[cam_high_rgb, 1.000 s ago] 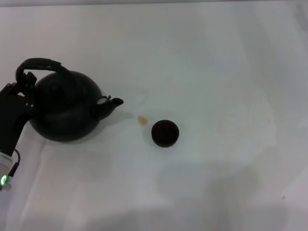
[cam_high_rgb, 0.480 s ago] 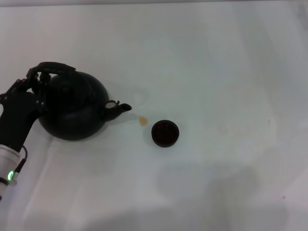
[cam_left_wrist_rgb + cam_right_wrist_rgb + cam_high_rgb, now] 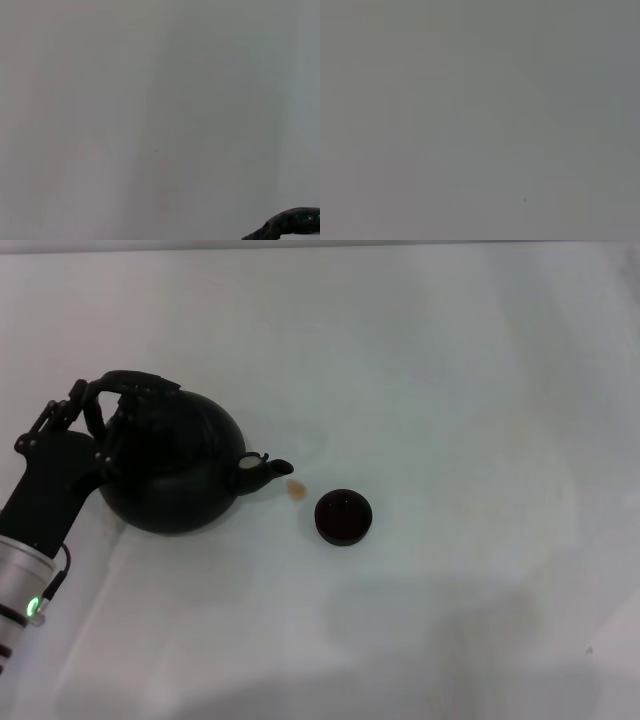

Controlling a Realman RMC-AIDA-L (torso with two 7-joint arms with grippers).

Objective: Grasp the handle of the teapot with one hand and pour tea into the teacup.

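The large round black teapot (image 3: pixel 180 465) stands at the left of the head view, its short spout (image 3: pixel 268 470) pointing right toward the teacup. My left gripper (image 3: pixel 88 418) is opening around the teapot's arched handle (image 3: pixel 135 385) from the left side. The small dark teacup (image 3: pixel 343 517) stands on the white table to the right of the spout, a short gap away. A bit of the dark handle shows at the edge of the left wrist view (image 3: pixel 292 222). The right gripper is out of view.
A small tan spot (image 3: pixel 296 490) lies on the white table (image 3: pixel 450 390) between spout and cup. The right wrist view shows only plain grey surface.
My left gripper has carried the teapot to the right, toward the teacup. The spout now ends close to the tan spot. The cup has not moved.
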